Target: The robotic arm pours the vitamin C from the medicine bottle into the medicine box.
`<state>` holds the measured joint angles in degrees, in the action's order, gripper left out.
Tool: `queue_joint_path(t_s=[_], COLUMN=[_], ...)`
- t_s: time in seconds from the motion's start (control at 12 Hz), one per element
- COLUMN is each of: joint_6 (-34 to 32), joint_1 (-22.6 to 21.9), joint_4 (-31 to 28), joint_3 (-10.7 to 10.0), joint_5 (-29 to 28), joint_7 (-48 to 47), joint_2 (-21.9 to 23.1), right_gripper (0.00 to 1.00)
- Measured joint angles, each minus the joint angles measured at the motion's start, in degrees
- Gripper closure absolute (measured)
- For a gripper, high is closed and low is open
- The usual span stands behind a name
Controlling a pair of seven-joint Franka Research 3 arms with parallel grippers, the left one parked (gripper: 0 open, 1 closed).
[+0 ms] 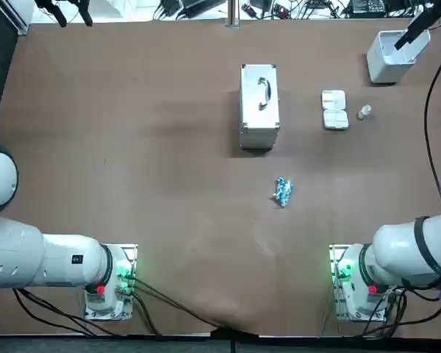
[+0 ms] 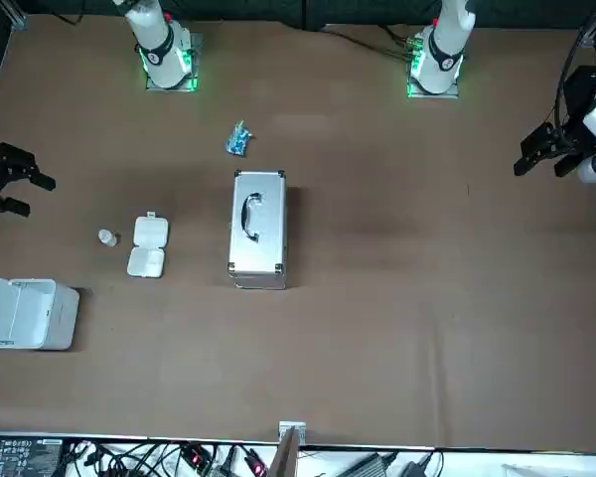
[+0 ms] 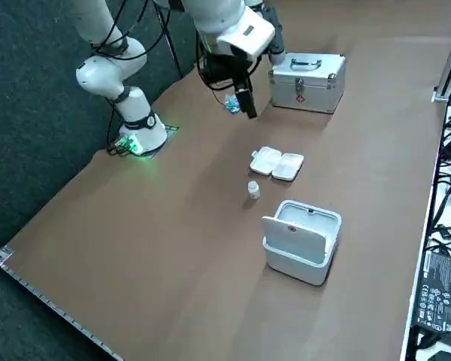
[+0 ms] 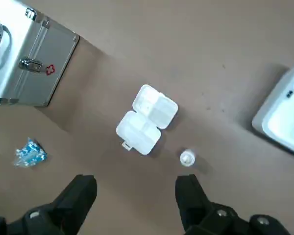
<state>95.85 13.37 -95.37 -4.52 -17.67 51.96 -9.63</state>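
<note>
Approach step: right gripper (image 4: 136,185) hangs well above the bottle (image 4: 187,157), jaws open and empty; bottle stands upright just beside the open box (image 4: 147,120); next move, I judge, needs a descent centred on the bottle to grasp.

right arm (image 1: 411,254) white | right end effector (image 4: 136,186) black | base (image 1: 347,273) green-lit

Four cameras share the silver metal case with a handle (image 1: 259,107): one overhead, looking straight down from my side; one facing me from across it; one slanting down from my right; and, nearest, one on my wrist behind my right gripper (image 4: 135,183), fingers apart, off the case's right.
</note>
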Motion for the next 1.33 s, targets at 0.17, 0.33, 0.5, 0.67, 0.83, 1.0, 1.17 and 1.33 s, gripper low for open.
queue_joint_path(t_s=[0.17, 0.33, 0.5, 0.67, 0.83, 1.0, 1.17, 1.33], joint_6=[2.8, 6.8, 11.4, 14.5, 16.4, 17.8, 17.8, 17.8], joint_1=[0.3, 1.7, 3.6, 5.4, 6.7, 8.6, 10.2, 11.6], joint_4=[-2.6, -6.6, -11.0, -14.4, -16.9, -19.9, -20.8, -21.1], joint_3=[0.0, 0.0, 0.0, 0.0, -0.1, -0.1, -0.1, -0.1], joint_5=[-2.5, -6.3, -10.2, -14.0, -18.3, -26.6, -31.7, -36.7], joint_7=[4.6, 13.5, 23.4, 30.9, 37.1, 50.2, 58.8, 66.7], joint_2=[-0.3, -0.5, -0.7, -1.1, -1.3, -2.2, -4.8, -8.7], right_gripper=[0.00, 0.00, 0.00, 0.00, 0.00, 0.00, 0.00, 0.00])
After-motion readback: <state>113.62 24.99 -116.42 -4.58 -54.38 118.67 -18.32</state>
